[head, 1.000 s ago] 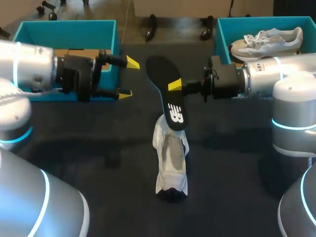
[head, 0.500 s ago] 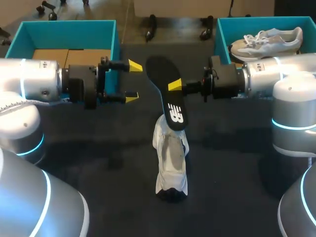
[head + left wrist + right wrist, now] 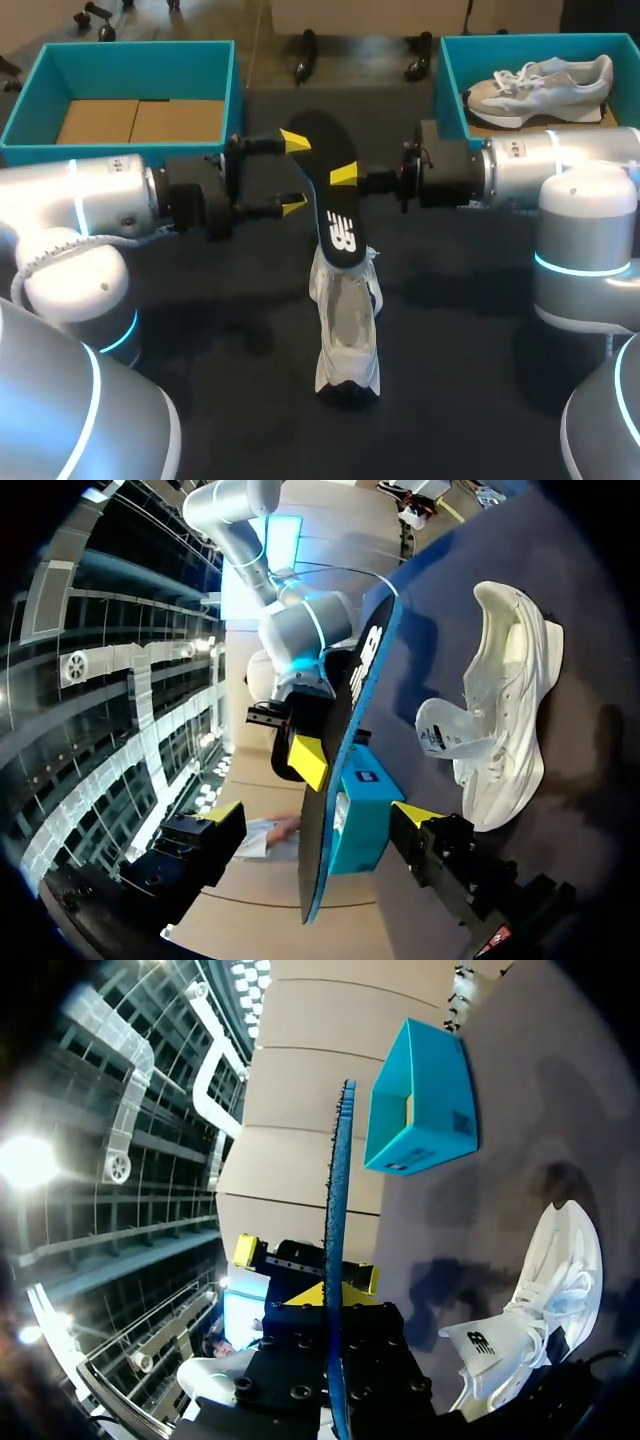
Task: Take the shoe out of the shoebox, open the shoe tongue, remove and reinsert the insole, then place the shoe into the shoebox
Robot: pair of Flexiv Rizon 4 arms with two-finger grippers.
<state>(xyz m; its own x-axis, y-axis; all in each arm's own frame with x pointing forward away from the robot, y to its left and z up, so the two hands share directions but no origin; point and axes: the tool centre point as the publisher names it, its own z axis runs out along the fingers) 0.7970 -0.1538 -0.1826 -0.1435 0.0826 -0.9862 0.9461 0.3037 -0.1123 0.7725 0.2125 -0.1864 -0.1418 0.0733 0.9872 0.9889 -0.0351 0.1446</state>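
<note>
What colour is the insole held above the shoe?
The insole is black with a white logo; head view shows it best.

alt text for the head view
The right gripper holds a black insole upright over a white shoe on the dark table, with the open left gripper close beside the insole. At the back, the left teal shoebox is empty and the right teal shoebox holds a second shoe.

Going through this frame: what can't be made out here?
Head view: the right gripper's far finger, behind the insole.
Right wrist view: the insole's faces; it shows edge-on only.
Head view: deep inside the shoe, hidden by its upper.
Head view: the right box's right-hand side, cut off by the picture's edge.
</note>
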